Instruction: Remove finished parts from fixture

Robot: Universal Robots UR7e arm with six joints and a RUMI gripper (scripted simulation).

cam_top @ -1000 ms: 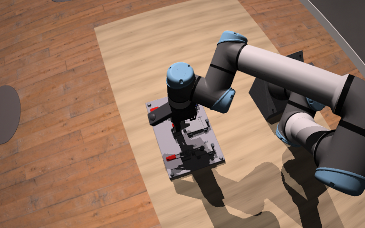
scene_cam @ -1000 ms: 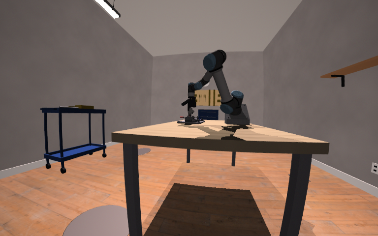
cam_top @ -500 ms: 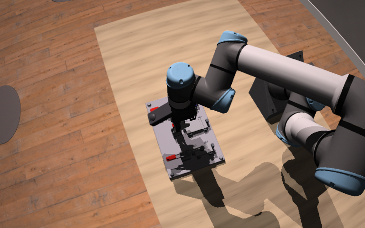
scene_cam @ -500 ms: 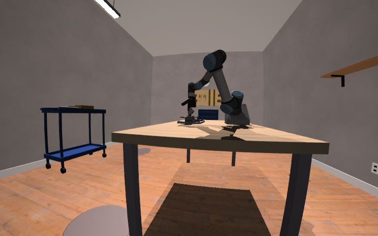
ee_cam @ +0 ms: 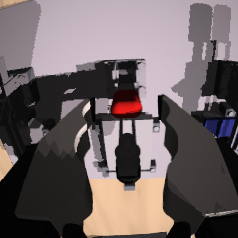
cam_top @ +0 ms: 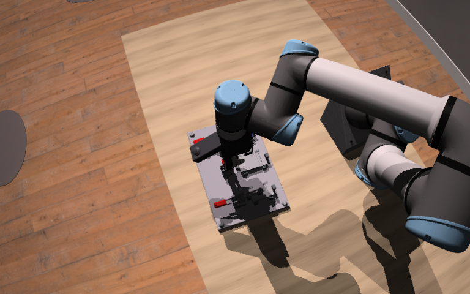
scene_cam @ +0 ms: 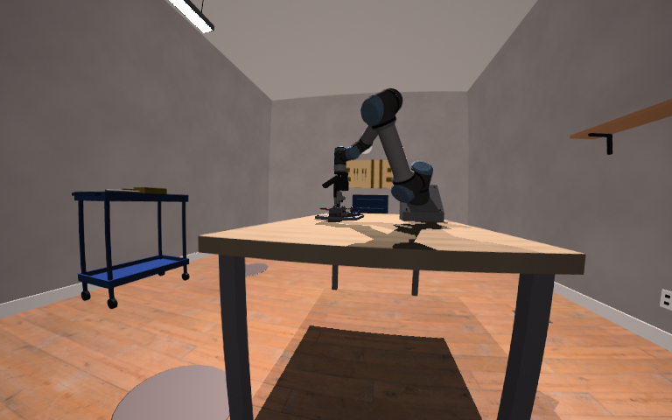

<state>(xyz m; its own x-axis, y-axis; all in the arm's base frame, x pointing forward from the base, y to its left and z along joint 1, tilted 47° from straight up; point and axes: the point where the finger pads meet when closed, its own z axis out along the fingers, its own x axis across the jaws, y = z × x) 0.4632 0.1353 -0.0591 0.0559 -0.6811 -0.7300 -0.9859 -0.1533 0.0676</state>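
Over the fixture [cam_top: 208,174], gripper [ee_cam: 126,149] pointed straight down at the middle clamp; jaws partly open, holding nothing. Red handle [ee_cam: 126,105] and black clamp body [ee_cam: 127,159] sat in the gap between the fingers, no contact visible. Blue blank [ee_cam: 217,125] sat clamped at right in the wrist view. Fixture lay on the table [cam_top: 164,58]. Slotted parts couldn't be made out in the shadow.

Grey walls enclose a wood-plank floor [scene_cam: 69,343]; a blue wheeled cart [scene_cam: 130,196] stands left, a wooden wall shelf [scene_cam: 641,116] hangs right.
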